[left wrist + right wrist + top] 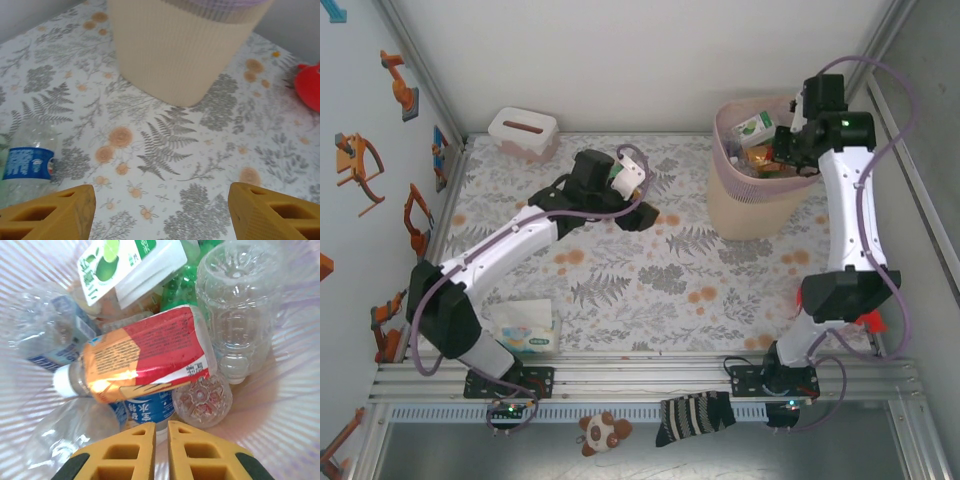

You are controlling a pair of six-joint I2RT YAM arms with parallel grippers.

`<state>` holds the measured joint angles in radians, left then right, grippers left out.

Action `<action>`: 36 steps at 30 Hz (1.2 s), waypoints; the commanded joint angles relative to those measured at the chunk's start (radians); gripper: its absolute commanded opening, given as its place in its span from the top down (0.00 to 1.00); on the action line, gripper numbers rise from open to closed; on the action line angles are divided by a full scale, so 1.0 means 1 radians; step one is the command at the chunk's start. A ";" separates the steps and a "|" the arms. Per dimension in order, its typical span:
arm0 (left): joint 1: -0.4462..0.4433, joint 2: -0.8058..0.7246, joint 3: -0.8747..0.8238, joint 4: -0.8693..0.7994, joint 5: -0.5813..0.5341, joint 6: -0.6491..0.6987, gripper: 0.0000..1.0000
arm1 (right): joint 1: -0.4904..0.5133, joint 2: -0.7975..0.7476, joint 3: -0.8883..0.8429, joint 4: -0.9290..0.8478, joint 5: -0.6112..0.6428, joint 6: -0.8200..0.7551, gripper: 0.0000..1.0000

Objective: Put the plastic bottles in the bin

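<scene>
The beige bin (pixel 750 205) with its pink liner stands at the far right of the table. Inside it lie several plastic bottles: one with a red and orange label (pixel 150 352), a clear one (pixel 240 305) and one with a blue label (pixel 150 412). My right gripper (pixel 161 425) hangs over the bin's opening (pixel 782 150), shut, with nothing between its fingers. My left gripper (pixel 160 200) is open and empty, over the table's middle (pixel 638 215), facing the bin (pixel 185 50). A clear bottle with a blue label (pixel 25 165) lies on the cloth just left of its left finger.
A white and green carton (pixel 125 265) lies among the bottles in the bin. A white tissue box (pixel 523 133) stands at the back left, a soft tissue pack (pixel 527 330) at the front left. A red object (pixel 307 85) lies on the right of the table.
</scene>
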<state>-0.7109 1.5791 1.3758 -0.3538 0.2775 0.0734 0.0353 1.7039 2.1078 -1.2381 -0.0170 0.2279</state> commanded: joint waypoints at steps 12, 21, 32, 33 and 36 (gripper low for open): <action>0.106 0.360 0.334 -0.322 -0.211 0.029 0.30 | 0.005 -0.195 -0.058 0.071 -0.019 0.024 0.86; 0.148 0.479 0.380 -0.409 -0.258 0.073 0.32 | 0.005 -0.222 -0.103 0.081 -0.037 0.030 0.86; 0.187 0.529 0.328 -0.383 -0.273 0.091 0.40 | 0.005 -0.227 -0.108 0.092 -0.057 0.036 0.86; 0.188 0.537 0.330 -0.381 -0.271 0.091 0.39 | 0.005 -0.227 -0.108 0.092 -0.057 0.038 0.86; 0.192 0.557 0.334 -0.372 -0.253 0.091 0.42 | 0.005 -0.229 -0.108 0.091 -0.060 0.040 0.86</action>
<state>-0.5228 2.1067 1.7073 -0.7177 0.0124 0.1452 0.0360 1.5028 2.0090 -1.1618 -0.0639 0.2523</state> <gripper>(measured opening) 0.582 0.140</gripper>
